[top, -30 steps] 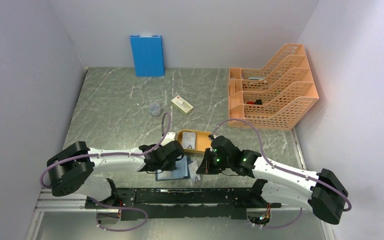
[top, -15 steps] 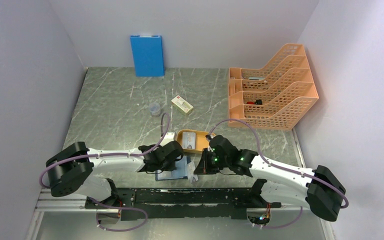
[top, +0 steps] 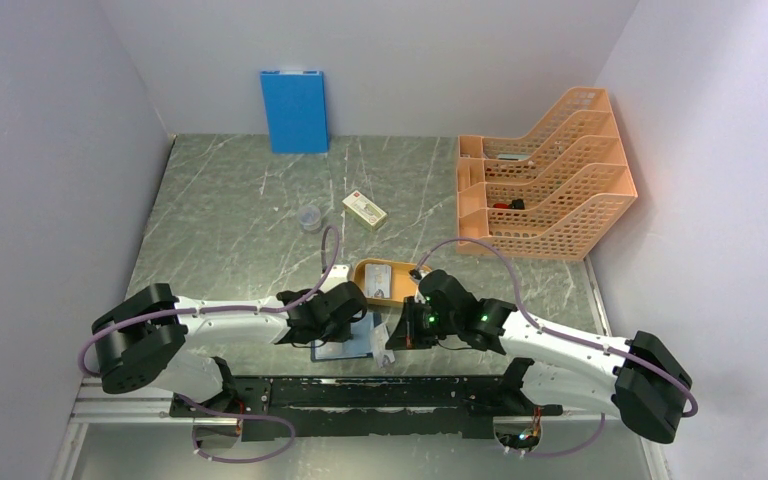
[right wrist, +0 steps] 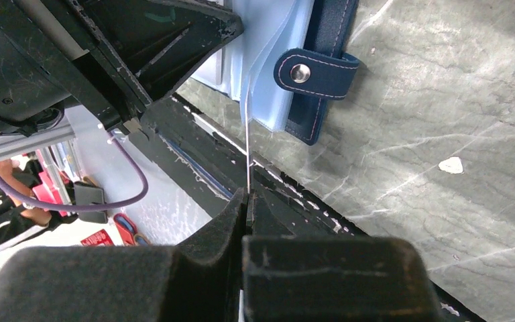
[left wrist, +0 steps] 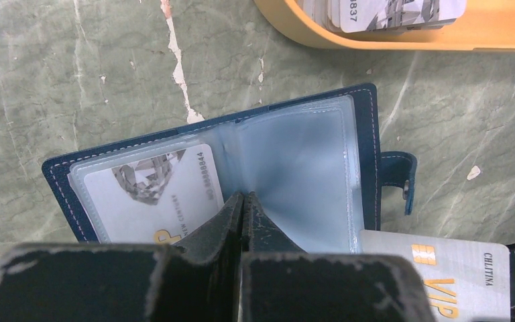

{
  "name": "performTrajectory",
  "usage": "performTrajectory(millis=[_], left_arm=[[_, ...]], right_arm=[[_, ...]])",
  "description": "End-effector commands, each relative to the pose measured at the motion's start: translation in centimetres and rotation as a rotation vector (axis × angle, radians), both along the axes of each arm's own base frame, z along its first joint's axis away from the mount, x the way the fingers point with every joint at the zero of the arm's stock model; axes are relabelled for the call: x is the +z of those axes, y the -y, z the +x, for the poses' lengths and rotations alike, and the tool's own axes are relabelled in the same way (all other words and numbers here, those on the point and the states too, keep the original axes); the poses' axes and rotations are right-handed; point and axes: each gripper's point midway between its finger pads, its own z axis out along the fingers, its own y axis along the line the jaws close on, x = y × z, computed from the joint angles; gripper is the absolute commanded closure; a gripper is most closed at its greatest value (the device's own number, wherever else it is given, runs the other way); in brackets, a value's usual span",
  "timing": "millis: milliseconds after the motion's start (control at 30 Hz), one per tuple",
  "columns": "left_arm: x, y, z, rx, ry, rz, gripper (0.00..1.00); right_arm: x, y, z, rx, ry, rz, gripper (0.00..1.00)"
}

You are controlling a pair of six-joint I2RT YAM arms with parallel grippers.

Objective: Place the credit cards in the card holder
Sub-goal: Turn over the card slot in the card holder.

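Where the card holder (left wrist: 295, 161) lies open on the surface (left wrist: 107, 67), left pincer (left wrist: 243, 201) together on its fold; right pincer (right wrist: 248, 198) clamped on one credit card (left wrist: 436, 265) beside its right edge. Card likely light, stiff, slippery; best gripped by the trailing edge.

The card holder (left wrist: 241, 157) looks like stitched navy leather with cloudy plastic sleeves (left wrist: 302, 168) — the table (left wrist: 107, 67) veined, stone-like, matt.

Top view looks down; close wrist views share card holder (left wrist: 302, 161).

Lab cell: white walls (top: 380, 50), marbled table (top: 230, 230)
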Motion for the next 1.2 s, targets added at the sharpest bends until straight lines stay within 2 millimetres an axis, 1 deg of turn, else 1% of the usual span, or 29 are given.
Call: performTrajectory(millis=[0, 367, 500, 600, 667, 767, 833, 900, 967, 1067, 1100, 1167], left_arm=[[-2.4, -2.5, -1.2, 0.001, -0.042, 0.107, 0.95], [-2.2, -2.4, -1.1, 0.002, -0.038, 0.104, 0.95], [-2.3, -2.4, -1.2, 0.001, -0.043, 0.103, 0.95], [-1.8, -2.2, -1.2, 0.001, -0.044, 0.088, 0.94], [-1.1, -1.9, -1.1, -0.001, -0.036, 0.064, 0.88], [0.7, -1.3, -0.9, -0.007, -0.016, 0.025, 0.76], [1.8, -1.1, -0.7, -0.009, -0.003, 0.006, 0.69], [2.8, -1.2, -0.8, -0.011, 0.003, -0.006, 0.64], [3.8, -1.3, -0.8, -0.009, 0.011, -0.026, 0.6], [5.3, -1.6, -1.0, -0.004, 0.022, -0.054, 0.58], [5.7, -1.9, -1.1, 0.001, 0.028, -0.061, 0.58], [6.5, -2.5, -1.1, 0.016, 0.042, -0.069, 0.57]], right_arm=[[0.8, -0.8, -0.1, 0.031, 0.016, 0.038, 1.0], [-0.2, -1.2, -0.7, 0.061, -0.02, 0.028, 1.0], [-0.2, -1.5, -0.9, 0.073, -0.026, 0.042, 1.0], [0.0, -2.0, -0.8, 0.079, -0.025, 0.065, 1.0], [0.1, -2.5, -0.7, 0.084, -0.022, 0.078, 1.0], [0.0, -3.0, -0.4, 0.089, -0.024, 0.08, 1.0], [-0.2, -3.4, -0.3, 0.09, -0.025, 0.079, 1.0], [-0.2, -3.6, -0.1, 0.09, -0.022, 0.081, 1.0], [-0.3, -3.9, 0.1, 0.087, -0.022, 0.083, 1.0], [-0.1, -4.4, 0.3, 0.092, -0.022, 0.08, 1.0], [0.4, -5.0, 0.6, 0.095, -0.004, 0.1, 1.0], [0.6, -5.7, 0.8, 0.107, 0.005, 0.106, 1.0]])
